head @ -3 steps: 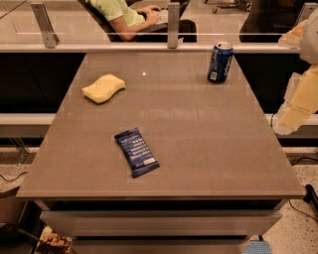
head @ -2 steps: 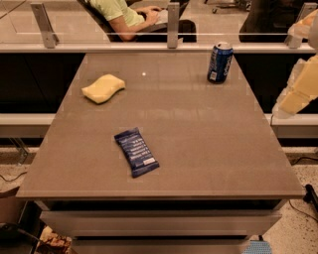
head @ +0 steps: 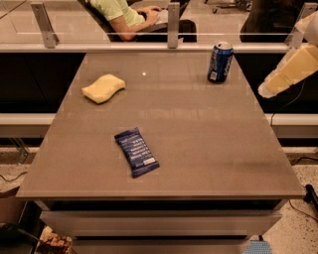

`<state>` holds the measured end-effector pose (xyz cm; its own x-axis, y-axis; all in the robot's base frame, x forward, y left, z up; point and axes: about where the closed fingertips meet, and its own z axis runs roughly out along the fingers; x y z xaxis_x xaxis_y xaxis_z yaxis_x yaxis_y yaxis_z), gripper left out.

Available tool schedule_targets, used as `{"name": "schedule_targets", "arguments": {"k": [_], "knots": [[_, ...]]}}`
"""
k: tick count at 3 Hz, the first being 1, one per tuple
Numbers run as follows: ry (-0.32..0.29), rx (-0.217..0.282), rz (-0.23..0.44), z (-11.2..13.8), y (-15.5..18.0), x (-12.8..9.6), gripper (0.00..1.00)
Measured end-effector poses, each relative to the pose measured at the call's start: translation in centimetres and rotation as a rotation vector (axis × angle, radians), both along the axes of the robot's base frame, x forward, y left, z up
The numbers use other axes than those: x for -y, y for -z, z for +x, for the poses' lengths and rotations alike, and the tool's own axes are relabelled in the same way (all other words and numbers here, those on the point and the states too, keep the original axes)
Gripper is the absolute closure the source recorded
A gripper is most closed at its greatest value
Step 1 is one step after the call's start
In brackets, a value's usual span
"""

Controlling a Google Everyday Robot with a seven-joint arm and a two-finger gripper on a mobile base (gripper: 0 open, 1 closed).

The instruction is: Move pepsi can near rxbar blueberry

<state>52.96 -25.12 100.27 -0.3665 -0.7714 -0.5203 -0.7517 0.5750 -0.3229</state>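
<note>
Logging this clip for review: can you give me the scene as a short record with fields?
pepsi can: upright, far right of table
rxbar blueberry: lying flat, near side, left of centre
sponge: far left
can to bar: well apart
gripper: in view, open, beyond the table's right edge

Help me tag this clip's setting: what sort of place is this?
Probably an office or lab: a glass partition on metal posts, a seated person behind it, and a grey worktable. The gripper hangs beyond the worktable's right edge.
</note>
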Motion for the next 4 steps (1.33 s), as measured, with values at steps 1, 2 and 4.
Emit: {"name": "schedule_targets", "arguments": {"k": [1,2,4], "knots": [[0.077,0.063,0.072,2.7,0.8,0.4,0.0],[0.166,0.136,0.142,7.7,2.3,0.5,0.0],[0.193,0.132,0.193,8.7,2.7,0.7,0.0]]}}
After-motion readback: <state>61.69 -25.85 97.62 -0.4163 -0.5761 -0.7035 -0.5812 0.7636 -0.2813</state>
